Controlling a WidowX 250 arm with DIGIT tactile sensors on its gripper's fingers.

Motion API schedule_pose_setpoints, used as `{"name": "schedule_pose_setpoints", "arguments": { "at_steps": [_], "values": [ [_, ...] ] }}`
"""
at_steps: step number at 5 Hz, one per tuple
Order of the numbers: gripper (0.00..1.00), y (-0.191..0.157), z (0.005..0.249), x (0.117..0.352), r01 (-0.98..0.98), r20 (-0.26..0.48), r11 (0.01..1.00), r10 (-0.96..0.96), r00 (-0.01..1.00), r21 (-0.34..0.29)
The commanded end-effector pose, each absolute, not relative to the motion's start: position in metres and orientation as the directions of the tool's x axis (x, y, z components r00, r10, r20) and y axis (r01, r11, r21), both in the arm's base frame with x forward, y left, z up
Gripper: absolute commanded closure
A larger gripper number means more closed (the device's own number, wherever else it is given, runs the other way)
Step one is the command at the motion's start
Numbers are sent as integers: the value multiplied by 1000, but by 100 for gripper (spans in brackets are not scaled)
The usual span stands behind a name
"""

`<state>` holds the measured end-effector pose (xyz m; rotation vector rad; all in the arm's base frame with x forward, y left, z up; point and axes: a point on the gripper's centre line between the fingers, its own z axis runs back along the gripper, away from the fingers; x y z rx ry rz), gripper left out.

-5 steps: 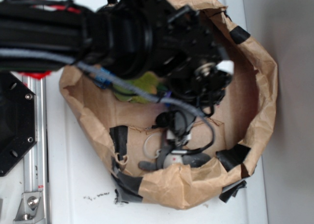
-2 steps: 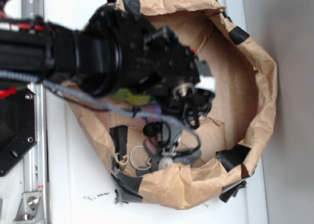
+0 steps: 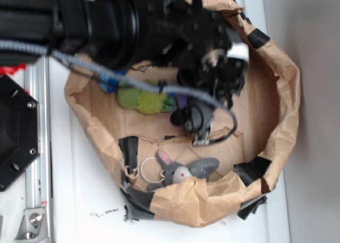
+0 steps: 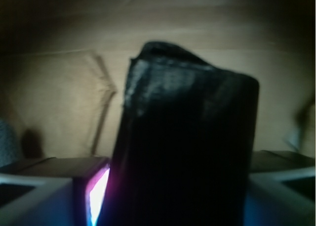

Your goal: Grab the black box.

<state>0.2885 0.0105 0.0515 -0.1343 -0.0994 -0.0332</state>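
Note:
In the wrist view the black box (image 4: 187,137) fills the middle, glossy and wrinkled, standing upright between the jaws. My gripper (image 4: 182,191) is shut on it, with a pale finger (image 4: 39,191) pressed at its left and the other finger (image 4: 284,186) at its right. Brown paper lies behind the box. In the exterior view my gripper (image 3: 220,73) hangs inside the brown paper bag (image 3: 284,110), near its upper right, and the arm's black bulk hides the box there.
Inside the bag lie a green plush toy (image 3: 141,100) and a grey rabbit toy (image 3: 183,171) with a ring (image 3: 150,169). Black tape strips (image 3: 129,147) patch the paper. A black hexagonal plate (image 3: 16,134) and a metal rail (image 3: 37,147) stand at the left.
The arm has moved up and to the right inside the bag. The grey rabbit toy and the green plush, partly covered before, now show.

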Motion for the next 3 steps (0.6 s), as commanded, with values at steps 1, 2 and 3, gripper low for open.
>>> {"name": "schedule_pose_setpoints", "arguments": {
  "at_steps": [1, 2, 3],
  "values": [
    [100, 25, 166, 257, 15, 144, 999, -10, 989, -35],
    [100, 21, 191, 259, -48, 133, 999, 51, 990, -25],
    [100, 16, 184, 265, -66, 122, 998, 64, 990, 19]
  ]
}}
